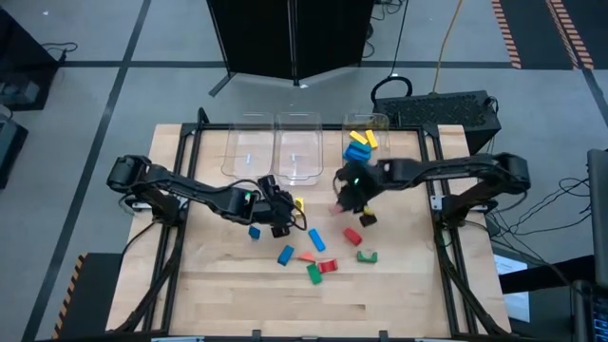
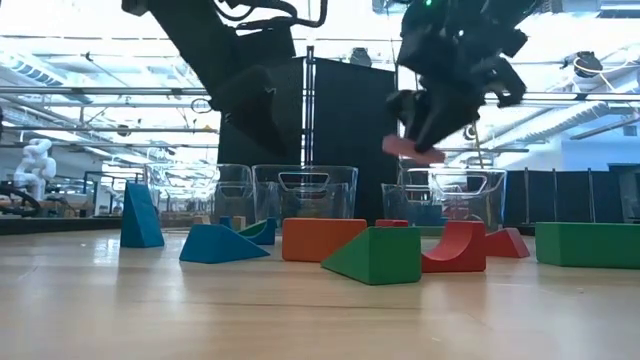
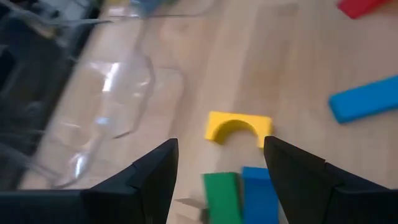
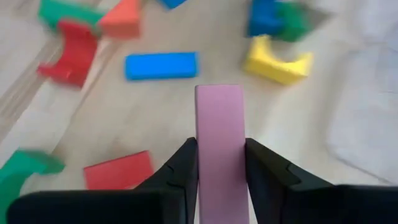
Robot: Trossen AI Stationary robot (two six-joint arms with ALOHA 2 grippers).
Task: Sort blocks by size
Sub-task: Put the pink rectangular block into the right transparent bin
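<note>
Right gripper (image 4: 221, 165), jaws clamped on a pink block (image 4: 219, 134), hangs above scattered blocks; left gripper (image 3: 217, 180), jaws apart.

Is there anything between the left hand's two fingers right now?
Nothing is held. The left wrist view shows the left hand open, and through the gap a yellow arched block on the bare wooden table.

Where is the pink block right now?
The pink block is up in the air, pinched in the right pincer, above the table's right middle, in front of the bin holding blocks.
</note>
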